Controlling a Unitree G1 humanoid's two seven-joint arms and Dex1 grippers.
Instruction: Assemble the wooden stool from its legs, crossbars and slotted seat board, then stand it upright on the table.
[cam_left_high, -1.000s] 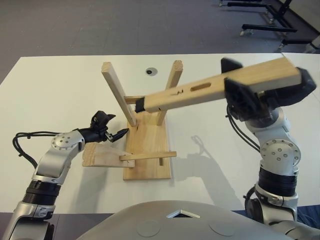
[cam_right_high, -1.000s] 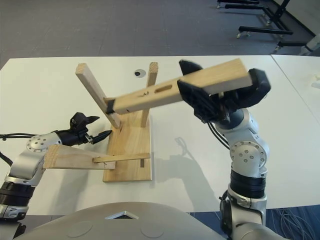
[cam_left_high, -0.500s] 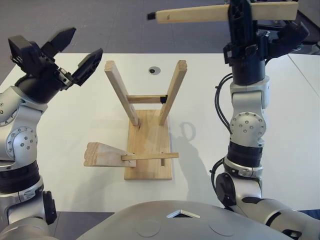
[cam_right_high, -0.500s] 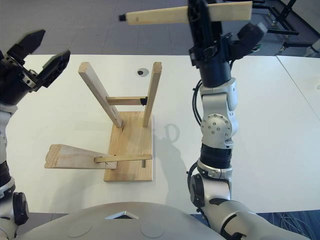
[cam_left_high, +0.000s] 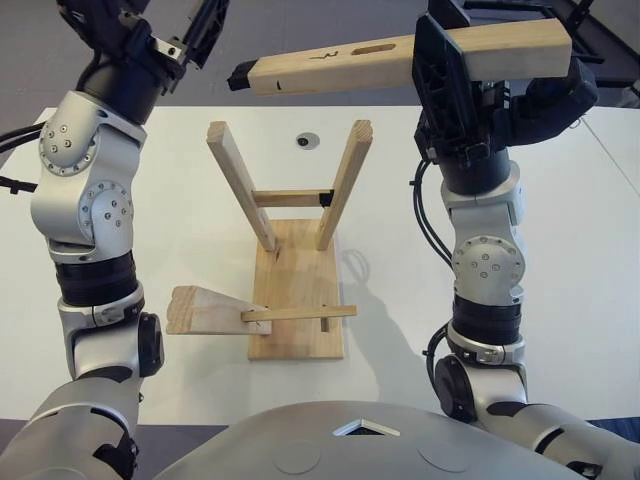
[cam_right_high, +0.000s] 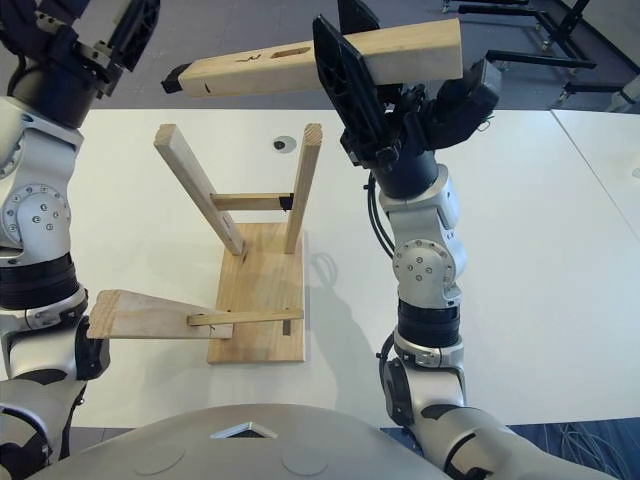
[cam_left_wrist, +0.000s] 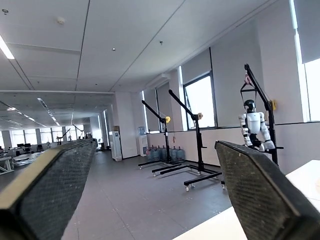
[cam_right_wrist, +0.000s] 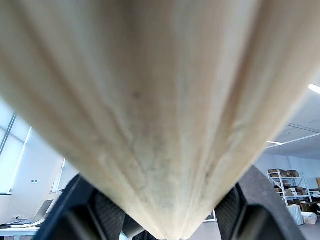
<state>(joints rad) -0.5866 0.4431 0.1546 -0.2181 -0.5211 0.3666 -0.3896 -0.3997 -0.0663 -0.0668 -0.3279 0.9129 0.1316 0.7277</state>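
Two pale wooden legs (cam_left_high: 240, 185) stand tilted on a flat rectangular wooden seat board (cam_left_high: 300, 280), which lies on the white table (cam_left_high: 580, 250). A short wooden crossbar (cam_left_high: 290, 199) joins them. How their lower ends sit in the board is hard to make out.

A third wooden leg (cam_left_high: 205, 312) stands tilted at the board's left edge. A thin wooden crossbar (cam_left_high: 300, 313) runs from it across the board's near end, and the joint between them is partly hidden.

The right gripper (cam_left_high: 455, 55) is raised above the table, its jaws clamped on a long slotted wooden leg (cam_left_high: 330, 68). This leg lies roughly level, with its dark-tipped end pointing to the robot's left. In the right wrist view its wood grain (cam_right_wrist: 150, 100) covers nearly everything between the dark fingers.

The left gripper (cam_left_wrist: 157, 185) is lifted high at the left, with its fingertips cut off by the top edge of the head views. The left wrist view shows its jaws spread wide and holding nothing.

A small round dark port (cam_left_high: 305, 142) sits in the table behind the board.
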